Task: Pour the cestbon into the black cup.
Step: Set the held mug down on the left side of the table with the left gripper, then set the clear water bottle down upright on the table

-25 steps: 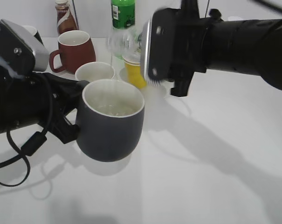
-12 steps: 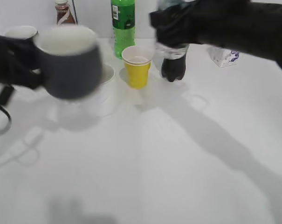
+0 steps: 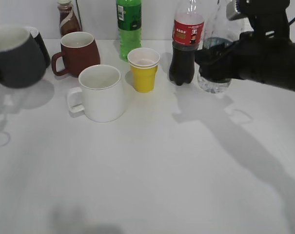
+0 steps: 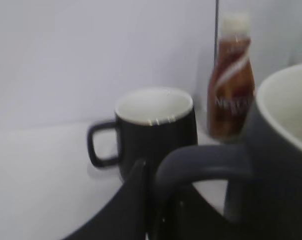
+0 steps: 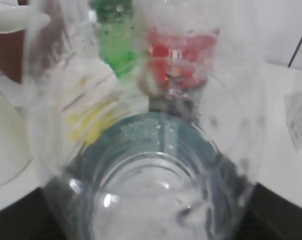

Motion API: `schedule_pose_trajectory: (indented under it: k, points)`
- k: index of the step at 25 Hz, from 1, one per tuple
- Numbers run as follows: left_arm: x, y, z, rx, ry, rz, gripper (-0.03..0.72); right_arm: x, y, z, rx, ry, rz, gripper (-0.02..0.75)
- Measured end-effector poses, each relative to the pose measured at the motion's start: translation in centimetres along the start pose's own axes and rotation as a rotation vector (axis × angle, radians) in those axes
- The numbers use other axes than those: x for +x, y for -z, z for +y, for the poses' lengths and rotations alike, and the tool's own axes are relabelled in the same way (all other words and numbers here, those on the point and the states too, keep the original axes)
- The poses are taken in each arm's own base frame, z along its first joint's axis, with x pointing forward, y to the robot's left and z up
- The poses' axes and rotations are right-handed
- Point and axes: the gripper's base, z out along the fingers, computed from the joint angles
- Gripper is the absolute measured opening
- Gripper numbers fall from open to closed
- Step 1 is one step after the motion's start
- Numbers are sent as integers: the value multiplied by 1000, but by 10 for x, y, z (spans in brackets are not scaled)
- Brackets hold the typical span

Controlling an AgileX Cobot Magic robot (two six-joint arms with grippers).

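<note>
Gripping clear ribbed cestbon (image 3: pixel 214 63), matte black cup (image 3: pixel 14 58) apart.

Mugs (image 3: pixel 99 92) and bottles (image 3: pixel 185 46) crowding rear

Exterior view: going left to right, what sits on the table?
Grey cup → brown mug → white mug → yellow cup → cola bottle → water bottle.

White table (image 3: pixel 152 170); far half carrying white mug (image 3: pixel 99 92), reddish-brown mug (image 3: pixel 78 52), yellow cup (image 3: pixel 144 69), green bottle (image 3: pixel 128 28), cola bottle (image 3: pixel 185 48).
</note>
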Motion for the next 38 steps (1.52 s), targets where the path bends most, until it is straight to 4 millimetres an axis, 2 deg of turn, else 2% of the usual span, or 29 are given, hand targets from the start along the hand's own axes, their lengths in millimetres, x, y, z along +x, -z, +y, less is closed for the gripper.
schedule_pose_trajectory:
  k: [5,9,16,18,24,30,34,38]
  points:
    - [42,-9,-4,35,5,89,43,4,1,0,-1,-13,3,443]
    - [60,-11,-5,42,13,144,43,3,1,0,-2,-15,-4,443]
    - [65,-4,-6,39,28,140,48,3,1,0,-2,-29,-8,443]
    - [68,2,-7,39,39,144,82,3,1,0,-2,-34,-9,443]
    - [71,13,-8,31,57,149,293,3,1,0,-2,-39,-9,443]
    - [70,38,-12,36,66,183,330,6,-1,0,-3,-41,-4,443]
    - [61,50,-13,34,60,180,331,21,-8,0,-13,-47,-40,443]
    - [52,57,-14,37,54,155,331,53,-12,-1,-14,-57,2,443]
